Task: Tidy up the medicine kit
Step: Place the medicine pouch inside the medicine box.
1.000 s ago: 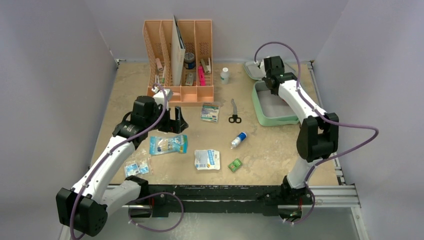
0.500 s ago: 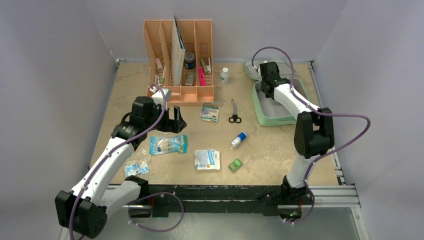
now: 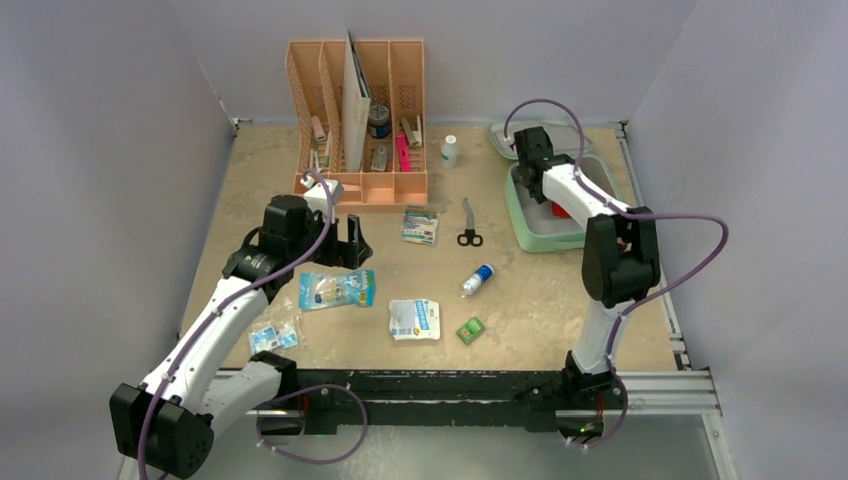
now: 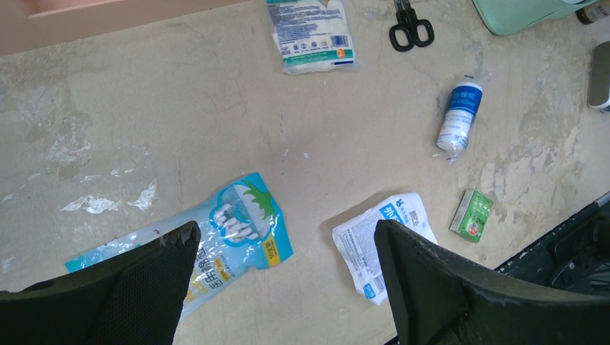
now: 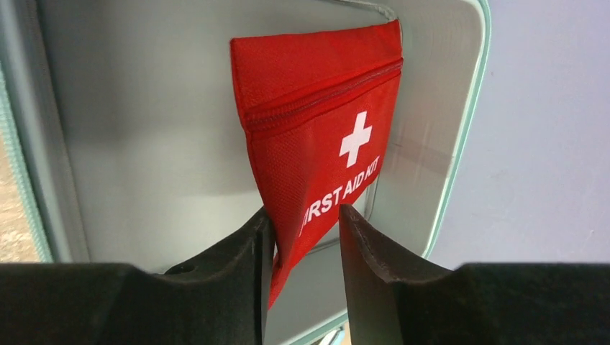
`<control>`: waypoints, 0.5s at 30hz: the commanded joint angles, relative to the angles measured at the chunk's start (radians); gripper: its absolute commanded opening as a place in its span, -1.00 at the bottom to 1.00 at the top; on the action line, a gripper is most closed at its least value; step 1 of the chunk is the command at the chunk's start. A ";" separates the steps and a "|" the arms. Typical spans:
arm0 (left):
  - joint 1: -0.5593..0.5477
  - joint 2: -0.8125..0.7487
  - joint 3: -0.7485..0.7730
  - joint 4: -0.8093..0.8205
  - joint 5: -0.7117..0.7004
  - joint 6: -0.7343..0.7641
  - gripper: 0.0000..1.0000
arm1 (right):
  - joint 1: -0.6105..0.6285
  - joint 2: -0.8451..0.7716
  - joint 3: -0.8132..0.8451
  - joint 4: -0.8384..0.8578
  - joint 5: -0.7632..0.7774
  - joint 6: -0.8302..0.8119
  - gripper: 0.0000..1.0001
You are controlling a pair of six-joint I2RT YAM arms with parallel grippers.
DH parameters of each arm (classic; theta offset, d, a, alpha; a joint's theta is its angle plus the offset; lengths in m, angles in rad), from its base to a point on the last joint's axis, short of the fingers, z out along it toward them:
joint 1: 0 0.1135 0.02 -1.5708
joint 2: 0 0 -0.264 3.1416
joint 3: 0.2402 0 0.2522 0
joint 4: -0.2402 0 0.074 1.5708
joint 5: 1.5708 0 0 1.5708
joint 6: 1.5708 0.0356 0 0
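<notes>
Top cam: high behind arm bases, whole table. Left wrist: looks down past left pincer; scissors ahead of it, shared with top. Right wrist: tight, red pouch between right pincer tips.

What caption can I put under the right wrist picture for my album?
A red first aid pouch sits in the mint-green medicine kit, its corner between the parted fingers of the right pincer.

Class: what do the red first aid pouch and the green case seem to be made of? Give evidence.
Red pouch: matte woven fabric, probably nylon; visible weave, stitched zip. Medicine kit: smooth, sheeny grey lining with mint rim; perhaps plastic or coated fabric.
</notes>
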 commanded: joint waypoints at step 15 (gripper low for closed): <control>-0.007 -0.018 -0.011 0.009 -0.013 0.040 0.81 | -0.002 -0.022 0.087 -0.169 -0.163 0.207 0.18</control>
